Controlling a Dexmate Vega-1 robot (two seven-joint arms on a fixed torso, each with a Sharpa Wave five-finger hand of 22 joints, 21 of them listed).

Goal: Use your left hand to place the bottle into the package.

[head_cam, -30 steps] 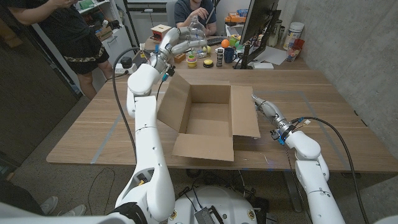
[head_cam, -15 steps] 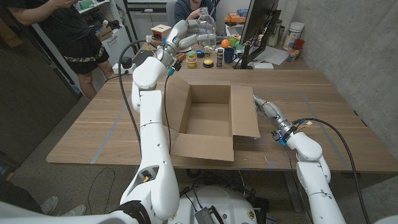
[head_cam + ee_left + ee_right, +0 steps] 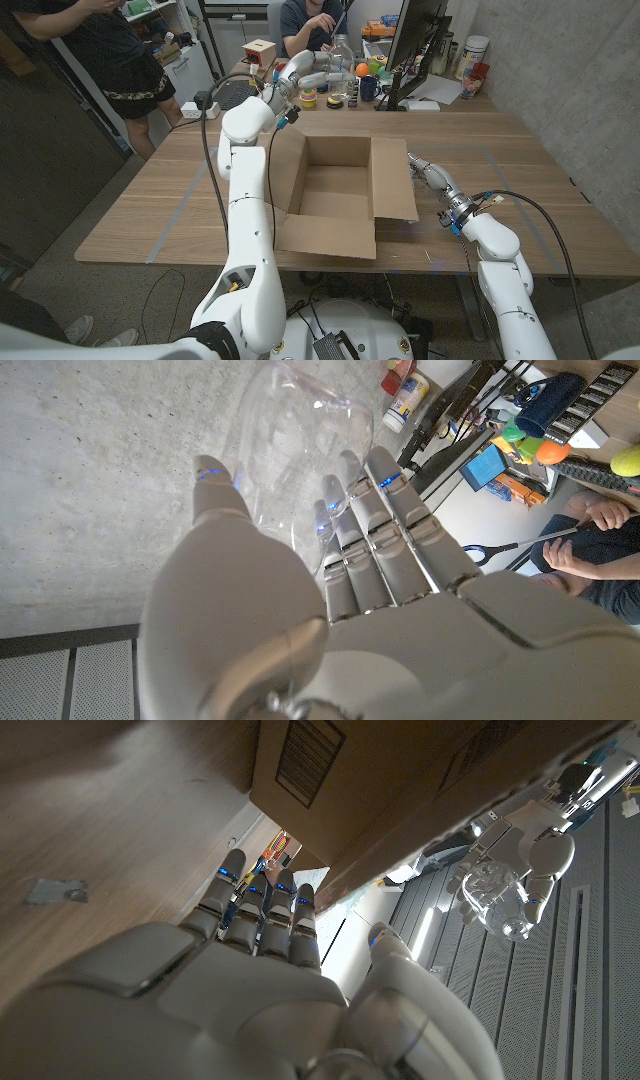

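Note:
My left hand (image 3: pixel 305 70) grips a clear plastic bottle (image 3: pixel 342 66) in the air, above the table's far edge and just behind the open cardboard box (image 3: pixel 335 190). In the left wrist view the fingers (image 3: pixel 375 510) wrap around the see-through bottle (image 3: pixel 300 430). The box stands mid-table with its flaps spread and its inside bare. My right hand (image 3: pixel 428 175) waits by the box's right flap (image 3: pixel 393 180) with its fingers stretched out and nothing in them. The right wrist view has that hand (image 3: pixel 270 970) under the flap (image 3: pixel 400 780), and the left hand with the bottle (image 3: pixel 500 895) farther off.
A black monitor (image 3: pixel 415 40), a mug, small jars and a white canister (image 3: pixel 472 55) crowd the table's far edge. A seated person (image 3: pixel 315 20) is behind the table and a standing person (image 3: pixel 110 50) is to its left. Bare wood lies left and right of the box.
My left arm has carried the bottle to the right and slightly down, closer to the box's far wall. The right hand has stayed by the flap.

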